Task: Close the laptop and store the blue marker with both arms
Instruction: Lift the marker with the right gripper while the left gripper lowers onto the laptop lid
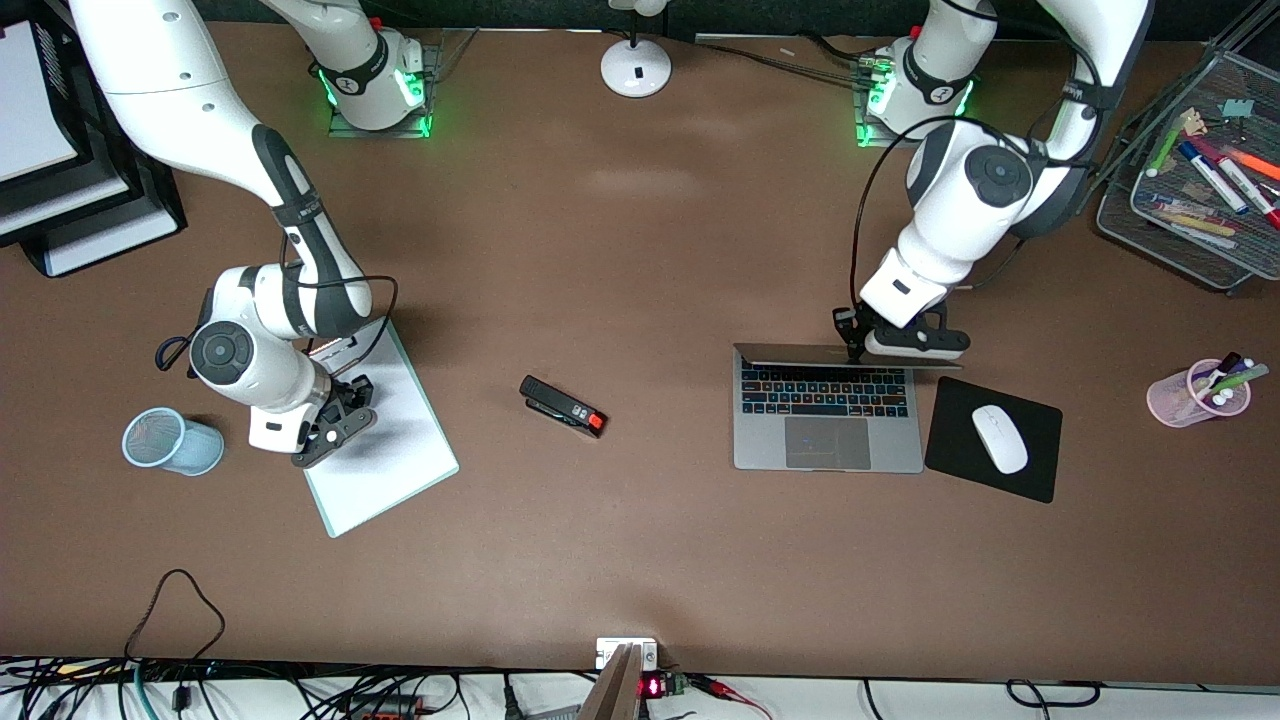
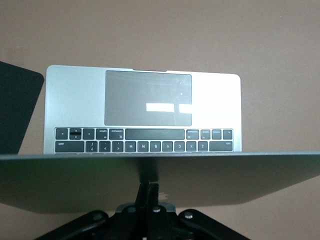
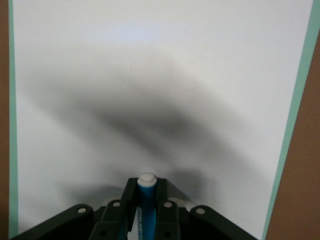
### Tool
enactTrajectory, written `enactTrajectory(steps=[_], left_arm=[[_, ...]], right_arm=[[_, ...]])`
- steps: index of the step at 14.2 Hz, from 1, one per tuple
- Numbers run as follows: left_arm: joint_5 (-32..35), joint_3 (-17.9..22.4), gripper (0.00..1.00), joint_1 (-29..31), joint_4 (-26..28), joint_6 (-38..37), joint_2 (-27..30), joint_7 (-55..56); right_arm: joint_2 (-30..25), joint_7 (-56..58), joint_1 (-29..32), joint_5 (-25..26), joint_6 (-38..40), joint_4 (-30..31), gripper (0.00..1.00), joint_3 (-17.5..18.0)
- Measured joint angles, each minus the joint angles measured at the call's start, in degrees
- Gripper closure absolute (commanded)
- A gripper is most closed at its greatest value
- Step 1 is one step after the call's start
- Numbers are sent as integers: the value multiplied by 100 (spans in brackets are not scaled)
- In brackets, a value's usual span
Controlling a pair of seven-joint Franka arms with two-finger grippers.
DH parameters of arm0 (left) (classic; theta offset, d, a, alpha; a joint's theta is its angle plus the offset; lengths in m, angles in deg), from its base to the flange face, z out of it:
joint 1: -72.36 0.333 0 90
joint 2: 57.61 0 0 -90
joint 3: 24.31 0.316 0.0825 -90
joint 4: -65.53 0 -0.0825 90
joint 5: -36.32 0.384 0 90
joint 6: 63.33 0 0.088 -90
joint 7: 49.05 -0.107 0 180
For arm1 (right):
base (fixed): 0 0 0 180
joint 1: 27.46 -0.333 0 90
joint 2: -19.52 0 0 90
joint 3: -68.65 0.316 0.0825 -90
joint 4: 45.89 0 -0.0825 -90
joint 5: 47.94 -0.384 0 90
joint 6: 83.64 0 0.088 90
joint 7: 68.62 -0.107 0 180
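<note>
The laptop (image 1: 828, 415) is seen open toward the left arm's end of the table: silver-grey body, black keys, large trackpad, lid tilted over the keyboard. The left gripper (image 1: 857, 345) is at the lid's top edge, fingers pressed fully together with nothing between them, touching the lid from its back. The blue marker (image 3: 146, 207), bright blue with a white end, is between the fingers of the right gripper (image 1: 333, 432), which is closing on it, over the white board (image 1: 385, 440) with a pale green rim.

A black mouse pad (image 1: 993, 438) with a white mouse (image 1: 999, 438) is laid just beside the laptop. A pink cup (image 1: 1198, 393) of pens is set near the table's end there, and a wire tray (image 1: 1195, 165) of markers is placed farther from the camera. A black stapler (image 1: 563, 406) is found between board and laptop. A blue mesh cup (image 1: 172, 441) is standing upright beside the right gripper. A white lamp base (image 1: 636, 66) is between the 2 arm bases.
</note>
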Motion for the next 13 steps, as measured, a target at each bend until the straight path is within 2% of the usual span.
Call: enactTrajectory(steps=[7, 13], left_arm=[[339, 112, 100, 92, -482, 320, -643, -1], [484, 211, 100, 102, -683, 772, -1099, -2]], right_arm=[[0, 0, -14, -157, 84, -277, 96, 2], [-319, 0, -14, -175, 810, -783, 96, 3]])
